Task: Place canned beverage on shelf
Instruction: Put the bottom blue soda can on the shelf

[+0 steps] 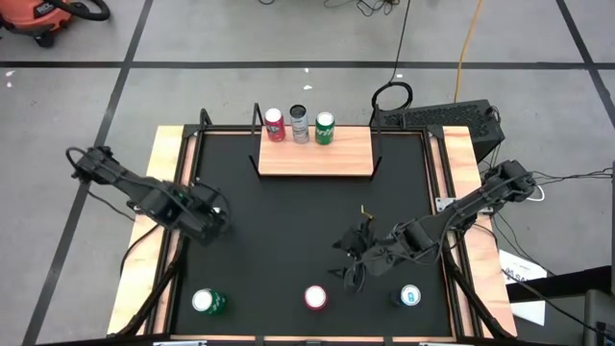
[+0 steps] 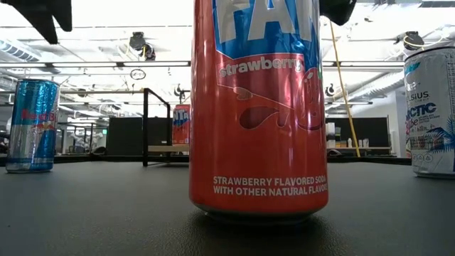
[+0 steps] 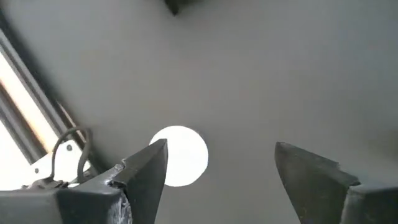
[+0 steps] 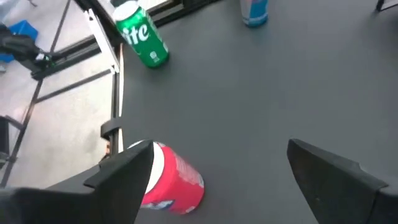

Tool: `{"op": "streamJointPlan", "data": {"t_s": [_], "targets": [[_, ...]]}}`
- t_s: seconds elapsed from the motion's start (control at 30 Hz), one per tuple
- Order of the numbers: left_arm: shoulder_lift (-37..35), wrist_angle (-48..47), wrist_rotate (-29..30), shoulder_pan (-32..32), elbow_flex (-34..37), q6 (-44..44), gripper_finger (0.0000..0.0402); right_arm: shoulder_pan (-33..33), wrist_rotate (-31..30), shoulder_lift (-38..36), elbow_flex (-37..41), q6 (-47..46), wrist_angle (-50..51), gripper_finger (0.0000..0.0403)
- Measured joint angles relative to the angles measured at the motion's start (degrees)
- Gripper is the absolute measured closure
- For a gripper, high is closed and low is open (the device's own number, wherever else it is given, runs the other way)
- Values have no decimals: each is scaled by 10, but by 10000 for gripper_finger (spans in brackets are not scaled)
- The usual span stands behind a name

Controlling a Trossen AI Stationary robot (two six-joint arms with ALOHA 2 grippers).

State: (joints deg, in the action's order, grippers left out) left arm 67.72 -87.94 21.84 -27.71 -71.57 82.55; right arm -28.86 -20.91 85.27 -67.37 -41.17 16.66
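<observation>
The wooden shelf [image 1: 315,156] stands at the table's far side and bears a red, a silver and a green can. Near the front edge stand a green can [image 1: 207,302], a red strawberry soda can [image 1: 316,297] and a white-blue can [image 1: 410,296]. My right gripper [image 4: 221,146] hangs open over the table [image 1: 348,261], a little to the far right of the red can [image 4: 174,183]. My left gripper [image 3: 221,146] is open at the table's left [image 1: 209,219], above bare tabletop. A white disc [image 3: 180,155] in its view looks like a can's top.
Black rod brackets [image 1: 256,144] rise at the shelf's ends. The wooden table frame [image 1: 173,154] and its metal rails run along the left and right edges. Bare black tabletop [image 1: 288,221] lies between the shelf and the front row of cans.
</observation>
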Motion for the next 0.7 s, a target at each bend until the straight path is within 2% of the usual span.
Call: {"op": "streamJointPlan", "data": {"t_s": [0.23, 0.4, 0.57, 0.7], "targets": [[-87, 9, -48, 36, 96, 4, 68, 11, 0, -19, 0, 1, 17, 46], [-107, 54, -55, 37, 111, 7, 40, 11, -4, -72, 0, 1, 62, 46], [-107, 151, -58, 37, 111, -22, 37, 11, -33, -130, 0, -20, 162, 46], [-107, 233, -59, 37, 111, -54, 36, 11, -90, -160, 0, -126, 302, 46]]}}
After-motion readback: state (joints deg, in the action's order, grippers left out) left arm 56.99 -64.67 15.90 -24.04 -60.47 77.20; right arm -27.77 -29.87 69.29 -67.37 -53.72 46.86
